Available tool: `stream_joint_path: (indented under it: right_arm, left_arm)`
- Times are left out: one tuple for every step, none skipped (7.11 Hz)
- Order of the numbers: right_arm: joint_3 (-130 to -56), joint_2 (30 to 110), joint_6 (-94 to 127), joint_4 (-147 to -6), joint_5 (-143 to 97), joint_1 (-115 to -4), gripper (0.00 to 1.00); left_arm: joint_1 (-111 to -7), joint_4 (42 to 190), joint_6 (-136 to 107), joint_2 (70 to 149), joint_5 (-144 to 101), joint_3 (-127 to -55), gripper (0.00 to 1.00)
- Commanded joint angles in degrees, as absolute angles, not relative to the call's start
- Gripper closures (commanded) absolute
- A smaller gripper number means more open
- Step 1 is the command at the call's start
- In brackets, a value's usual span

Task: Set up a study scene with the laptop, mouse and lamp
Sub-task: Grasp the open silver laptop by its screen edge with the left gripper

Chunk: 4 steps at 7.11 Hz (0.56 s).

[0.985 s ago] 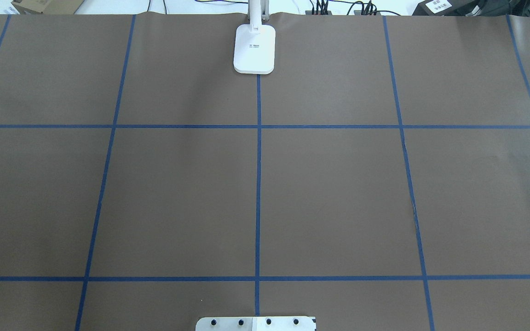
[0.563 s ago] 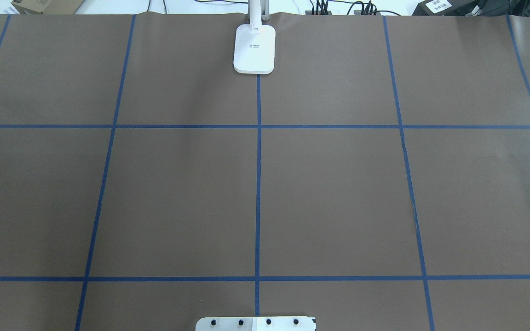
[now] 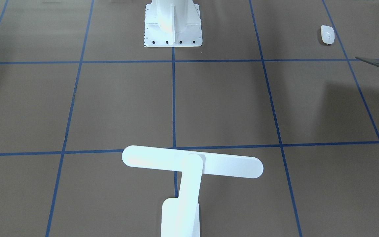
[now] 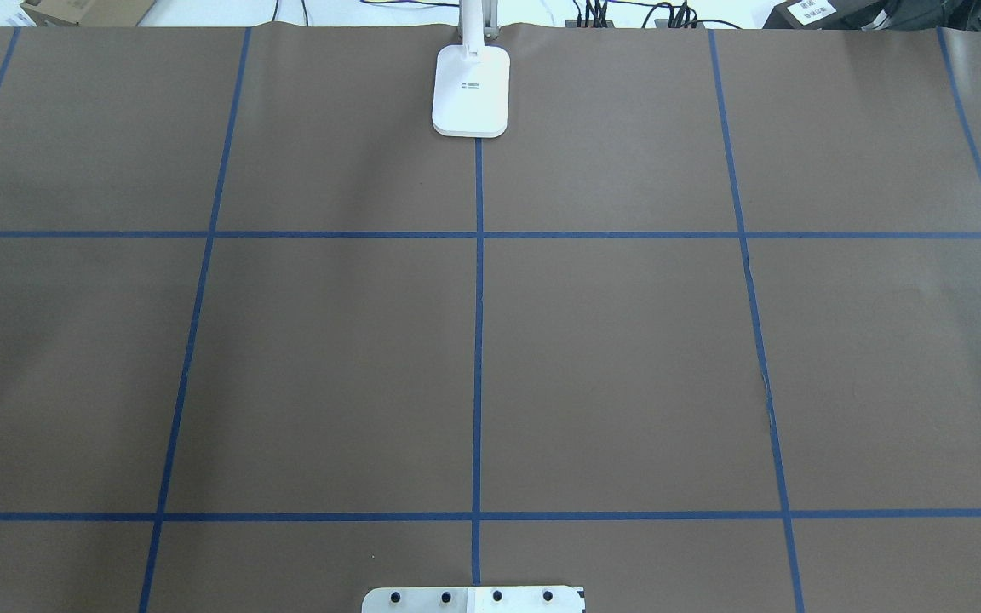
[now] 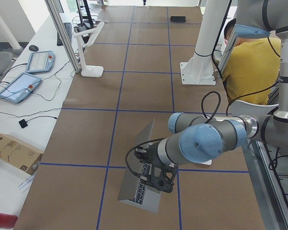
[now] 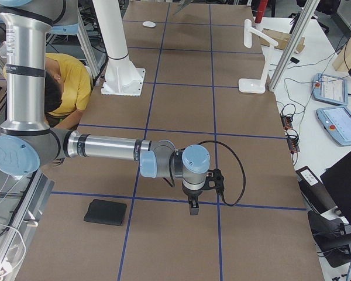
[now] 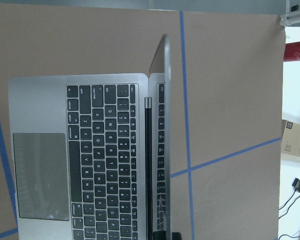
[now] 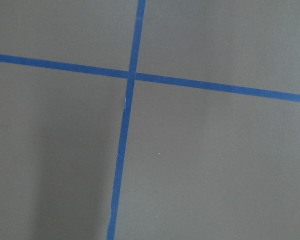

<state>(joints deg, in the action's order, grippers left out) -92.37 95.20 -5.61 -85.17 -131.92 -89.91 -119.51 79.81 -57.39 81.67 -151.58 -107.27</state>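
The laptop hangs open above the brown table with its lid standing edge-on. In the exterior left view my near left gripper holds up the laptop. A dark tip meets the lid's edge, and the gripper is shut on it. The white mouse lies alone near the robot's side. The lamp stands upright at the far table edge, its foot flat. My right gripper points down at bare table; its state is unclear.
A flat black pad lies near the right arm. The white robot pedestal stands at the table's edge. A person in a yellow shirt sits behind it. Tablets and cables lie beyond the far table edge.
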Motion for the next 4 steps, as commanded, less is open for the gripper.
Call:
stream_joint_path:
  right_arm:
    - [-92.4,95.2,-5.5,-85.2,-131.9,-89.9,0.0]
    - [-92.4,95.2,-5.5,-85.2,-131.9,-89.9,0.0]
    - [-92.4,95.2,-5.5,-85.2,-131.9,-89.9,0.0]
    - [-92.4,95.1,-5.5,-85.2,-131.9,-89.9,0.0]
  left_arm:
    - [-111.0,79.7,-68.0,91.1,-151.3,-107.7,1.0]
    - [-107.4,79.8,-73.9,94.8,-151.1,-107.8,1.0]
    - [-103.3,79.8,-79.6,98.8,-151.1,-107.9,1.0]
    - [-98.3,80.3,-85.4,102.2,-151.0,-107.8,1.0]
